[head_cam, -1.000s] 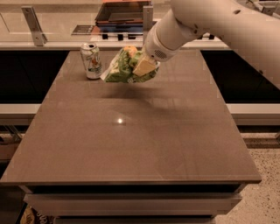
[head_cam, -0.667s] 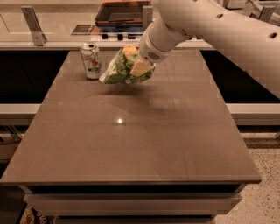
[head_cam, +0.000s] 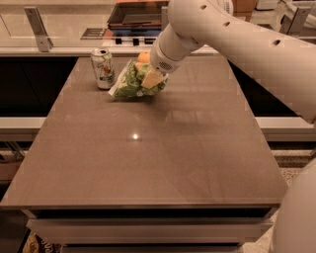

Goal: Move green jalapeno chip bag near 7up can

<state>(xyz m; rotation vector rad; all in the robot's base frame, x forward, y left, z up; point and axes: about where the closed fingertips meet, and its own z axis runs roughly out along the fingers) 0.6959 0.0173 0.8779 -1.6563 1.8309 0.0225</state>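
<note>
The green jalapeno chip bag (head_cam: 129, 82) is a crinkly light-green bag at the far left part of the table, just right of the 7up can (head_cam: 102, 68). The can stands upright, silver-white with green and red markings. My gripper (head_cam: 149, 79) comes in from the upper right and is shut on the bag's right end, holding it at or just above the tabletop. The bag's left tip nearly touches the can. The bag's lettering is not readable here.
A round orange fruit (head_cam: 143, 57) sits behind the bag, partly hidden by my arm (head_cam: 232, 34). The brown table (head_cam: 158, 163) stretches toward me. A counter with a dark tray (head_cam: 136, 15) runs behind the table's far edge.
My gripper has carried the bag a little further left and down toward the can. The can has not moved.
</note>
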